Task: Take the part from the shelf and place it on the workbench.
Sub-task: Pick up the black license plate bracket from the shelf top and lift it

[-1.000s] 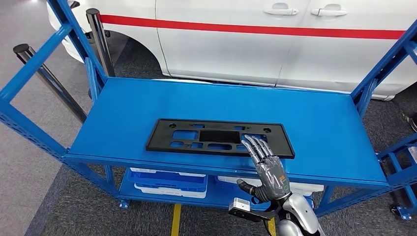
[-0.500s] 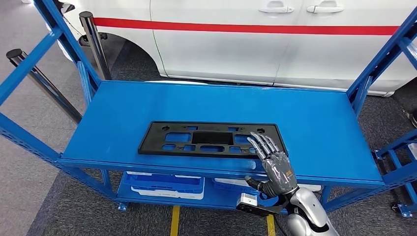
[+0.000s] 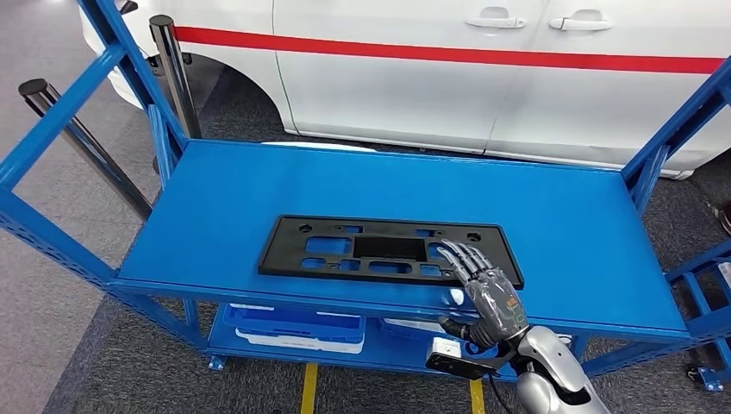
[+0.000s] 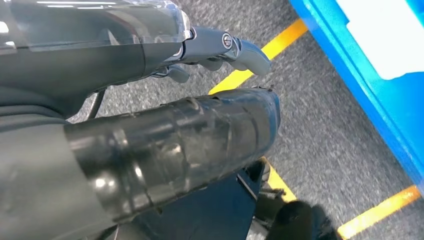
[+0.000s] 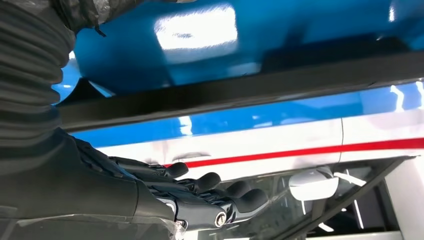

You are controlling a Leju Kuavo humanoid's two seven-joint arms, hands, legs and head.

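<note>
The flat black part (image 3: 390, 251), pierced with cutouts, lies near the glossy blue shelf's (image 3: 560, 224) front edge, bare metal all round. The right hand (image 3: 487, 289), fingers spread, reaches over its right end, gripping nothing. The left hand (image 4: 150, 115) hangs above grey carpet; it is open and empty.

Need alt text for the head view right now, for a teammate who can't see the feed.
The robot's right hand, fingers spread, reaches over the near right end of a flat black part lying on a blue shelf. A white car with a red stripe stands behind; blue and white trays sit below.
</note>
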